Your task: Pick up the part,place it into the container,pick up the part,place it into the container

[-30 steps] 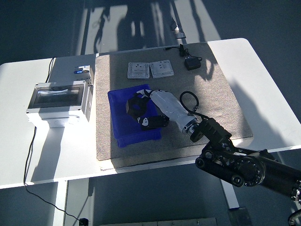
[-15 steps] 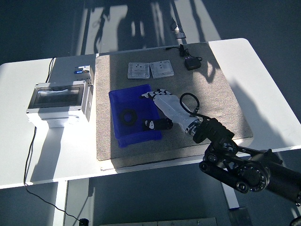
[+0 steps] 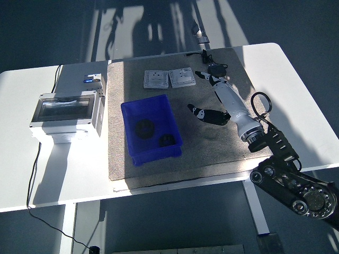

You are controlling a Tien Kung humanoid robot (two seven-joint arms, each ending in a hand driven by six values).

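The right hand (image 3: pixel 214 95) has a smooth white shell with black joints and fingertips; its fingers (image 3: pixel 204 74) are stretched out and spread, gripping nothing, the thumb (image 3: pixel 204 113) jutting toward the hand's left. It hovers over a coarse, grey-brown mat (image 3: pixel 233 135) that covers most of the white table (image 3: pixel 296 95). A black cable loop (image 3: pixel 261 101) arches at the wrist, and the black jointed arm (image 3: pixel 288 177) runs back off the table's near right edge.

Well to the left of the hand sits the bin (image 3: pixel 152 128), a shallow rectangular tub of glossy blue plastic. Two parts lie inside it: a dark, round, ring-like part (image 3: pixel 144 127) near the middle, and a second dark rounded part (image 3: pixel 166 140) toward the bin's near right corner. Both are apart from the hand, with bare mat between.

Just beyond the fingertips lies a small black adapter (image 3: pixel 216 70) with a thin cord (image 3: pixel 197 54) trailing away. To the left of the fingertips, two flat, square, light-grey plates (image 3: pixel 169 79) lie side by side, touching or nearly so. Far to the left, off the mat, stands a grey box (image 3: pixel 66 111) with a clear lid, a cable (image 3: pixel 36 174) hanging from it over the table's edge. Strong sunlight throws hard shadows across the mat.
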